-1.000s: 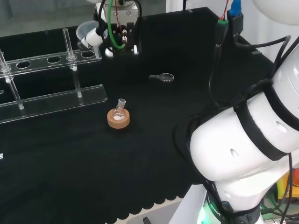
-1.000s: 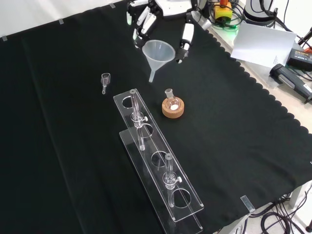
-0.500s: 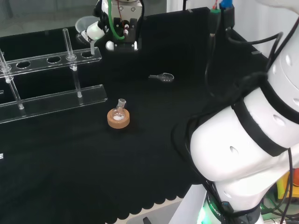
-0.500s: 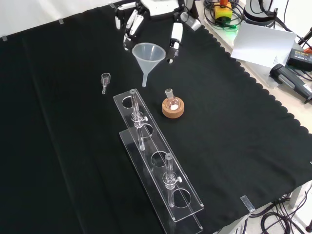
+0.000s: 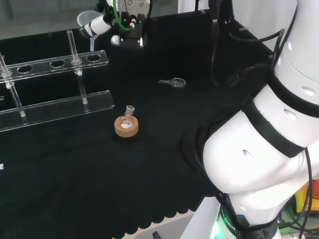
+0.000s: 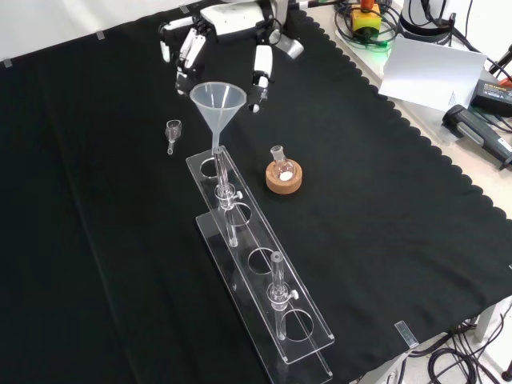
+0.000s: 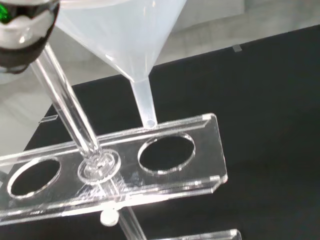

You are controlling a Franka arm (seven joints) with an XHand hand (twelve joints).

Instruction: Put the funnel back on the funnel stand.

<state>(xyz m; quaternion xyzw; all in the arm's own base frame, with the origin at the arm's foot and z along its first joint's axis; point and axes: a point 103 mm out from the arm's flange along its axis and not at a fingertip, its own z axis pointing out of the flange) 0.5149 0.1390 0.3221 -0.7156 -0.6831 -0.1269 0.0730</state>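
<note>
Now the hand [image 6: 228, 36] holds the funnel [image 6: 217, 105] by its rim, fingers curled round it, above the end of the clear stand [image 6: 264, 268]. Seen from the wrist, the spout tip hangs just beside the end hole, near an upright post [image 7: 70, 110].

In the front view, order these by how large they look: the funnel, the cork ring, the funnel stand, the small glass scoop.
Largest to smallest:
1. funnel stand
2. funnel
3. cork ring
4. small glass scoop
</note>
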